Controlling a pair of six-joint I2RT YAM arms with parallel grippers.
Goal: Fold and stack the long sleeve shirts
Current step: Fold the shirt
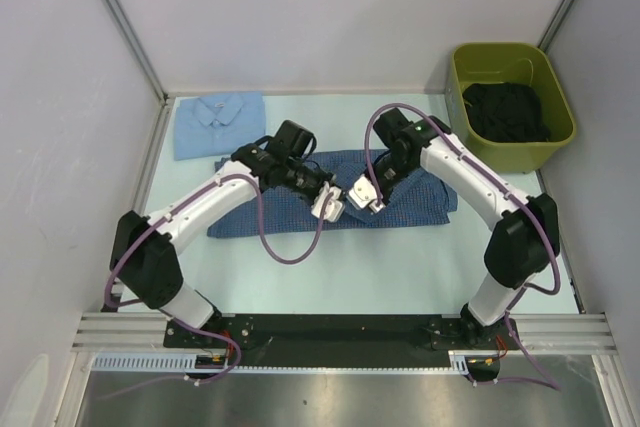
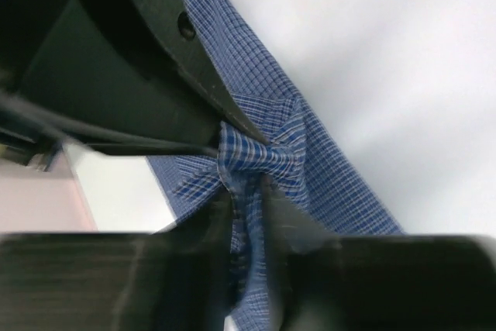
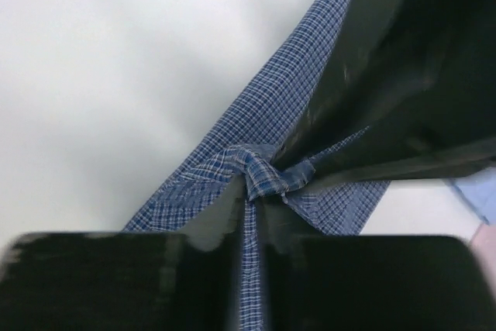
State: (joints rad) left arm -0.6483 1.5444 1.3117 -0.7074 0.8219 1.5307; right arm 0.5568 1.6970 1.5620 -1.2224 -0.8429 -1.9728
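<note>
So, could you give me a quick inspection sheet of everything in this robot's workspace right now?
Surface: pale table, bare apart from the shirts and the bin.
Job's things: checked blue shirt spread across the middle; pale blue shirt folded in the far left corner.
Clutter: olive green bin at the far right, dark cloth inside.
Grippers: left gripper and right gripper close together, each pinching a bunch of the checked shirt.
Cables: purple cables loop along both arms; the left one hangs over the checked shirt.
Surroundings: plain pale walls, metal rail at the near edge.
</note>
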